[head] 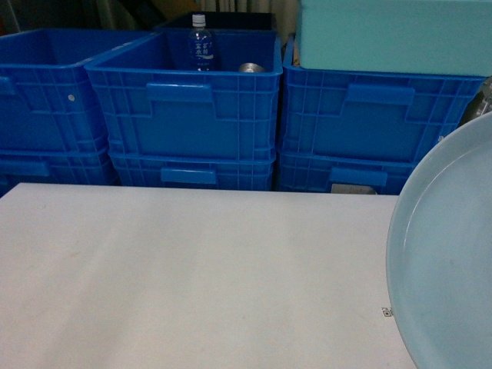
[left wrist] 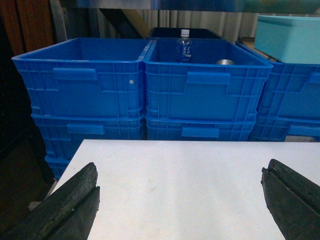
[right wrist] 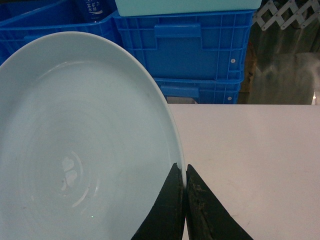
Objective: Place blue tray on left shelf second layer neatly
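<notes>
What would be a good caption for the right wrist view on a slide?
Right gripper pinches the rim of the pale blue tray above the white table, blue crates behind.

The blue tray [right wrist: 75, 145] is showing a smooth, glossy glaze. Behind the matt white table [head: 192, 277], ribbed plastic crates [head: 184, 100] are looking hard and faintly shiny.

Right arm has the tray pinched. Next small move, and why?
Probably turn toward the shelf, keeping the pinch: the right gripper clamps the blue tray by its rim above the white table, and only the lattice edge of the steel rack shows, beside blue crates.
</notes>
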Tool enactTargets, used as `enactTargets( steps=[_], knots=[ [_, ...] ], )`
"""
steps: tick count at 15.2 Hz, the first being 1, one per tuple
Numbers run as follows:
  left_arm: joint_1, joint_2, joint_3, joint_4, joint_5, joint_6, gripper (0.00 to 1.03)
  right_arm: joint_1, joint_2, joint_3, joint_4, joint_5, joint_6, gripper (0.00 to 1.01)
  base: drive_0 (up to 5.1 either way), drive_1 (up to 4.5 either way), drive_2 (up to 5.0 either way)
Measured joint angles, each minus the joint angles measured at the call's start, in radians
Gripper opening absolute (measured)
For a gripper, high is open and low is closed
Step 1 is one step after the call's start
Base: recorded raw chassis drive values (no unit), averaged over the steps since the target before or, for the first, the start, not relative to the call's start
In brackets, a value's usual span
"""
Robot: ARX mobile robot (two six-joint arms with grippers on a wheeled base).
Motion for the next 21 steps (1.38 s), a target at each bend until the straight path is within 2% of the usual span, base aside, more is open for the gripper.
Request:
enactTargets(
  steps=[4, 21],
  knots=[
    [0.001, 0.000, 0.000, 0.000, -0.001, 0.000, 0.98, 0.000, 0.000, 0.000, 0.000, -0.003, 0.000, 0.02, -1.4, -1.38, -1.4],
    [0.001, 0.000, 0.000, 0.002, 0.000, 0.000, 0.98, 0.000, 0.000, -0.002, -0.001, -0.002, -0.002, 0.02, 2.8, -3.65, -3.6]
  ],
)
